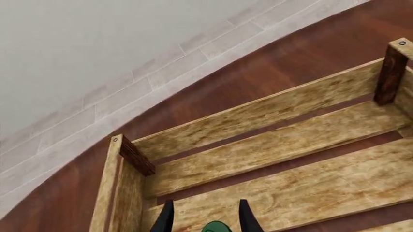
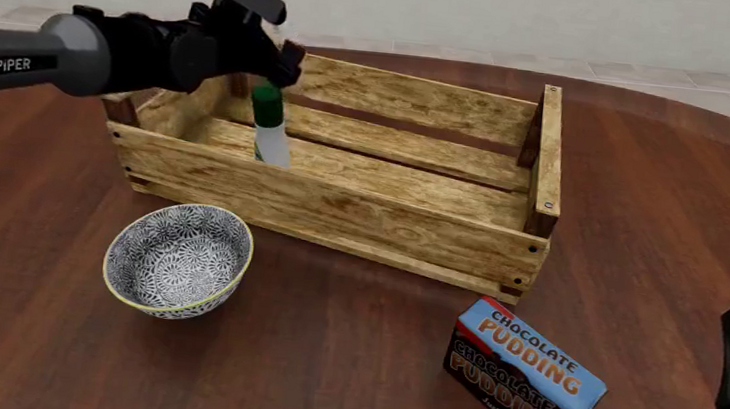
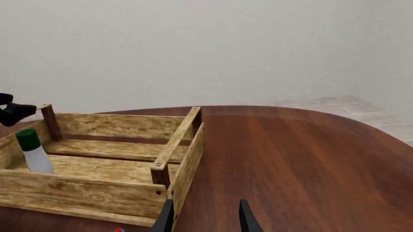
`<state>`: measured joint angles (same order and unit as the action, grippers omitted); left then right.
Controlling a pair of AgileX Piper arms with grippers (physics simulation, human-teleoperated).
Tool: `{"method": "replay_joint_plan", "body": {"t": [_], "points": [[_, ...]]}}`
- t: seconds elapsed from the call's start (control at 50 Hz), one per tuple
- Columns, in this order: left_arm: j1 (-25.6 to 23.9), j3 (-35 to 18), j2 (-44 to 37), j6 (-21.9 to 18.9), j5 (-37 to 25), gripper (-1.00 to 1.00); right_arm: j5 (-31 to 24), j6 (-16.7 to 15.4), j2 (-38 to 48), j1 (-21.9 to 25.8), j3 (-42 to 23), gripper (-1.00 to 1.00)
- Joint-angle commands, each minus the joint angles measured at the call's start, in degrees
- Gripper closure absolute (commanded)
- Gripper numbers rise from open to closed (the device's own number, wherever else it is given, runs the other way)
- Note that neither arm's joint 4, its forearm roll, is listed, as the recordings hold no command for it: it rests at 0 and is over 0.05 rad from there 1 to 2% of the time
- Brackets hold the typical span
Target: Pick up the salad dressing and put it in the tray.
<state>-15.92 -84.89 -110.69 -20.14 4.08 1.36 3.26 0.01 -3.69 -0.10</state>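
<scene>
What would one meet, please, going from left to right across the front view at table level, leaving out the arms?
Patterned bowl → salad dressing, standing in the left end of the tray → chocolate pudding box.

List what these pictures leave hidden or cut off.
- Salad dressing: its base is hidden behind the tray's near wall in the front and right wrist views; the left wrist view shows only the cap.
- Left tool: open and clear above the cap, so no grip contact is hidden.
- Right tool: nearly out of the front view.
</scene>
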Motion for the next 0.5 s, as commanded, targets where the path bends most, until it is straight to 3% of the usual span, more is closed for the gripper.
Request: {"method": "replay_joint_plan", "body": {"t": [0.02, 0.5], "points": [[-0.2, -0.3, 1.35, -0.05, -0.68, -1.0, -0.22, -0.2, 0.0, 0.1, -0.02, -1.0], [-0.38, 0.25, 3.96, -0.16, -1.27, -1.0, -0.24, -0.22, 0.0, 0.15, -0.04, -1.0]]}}
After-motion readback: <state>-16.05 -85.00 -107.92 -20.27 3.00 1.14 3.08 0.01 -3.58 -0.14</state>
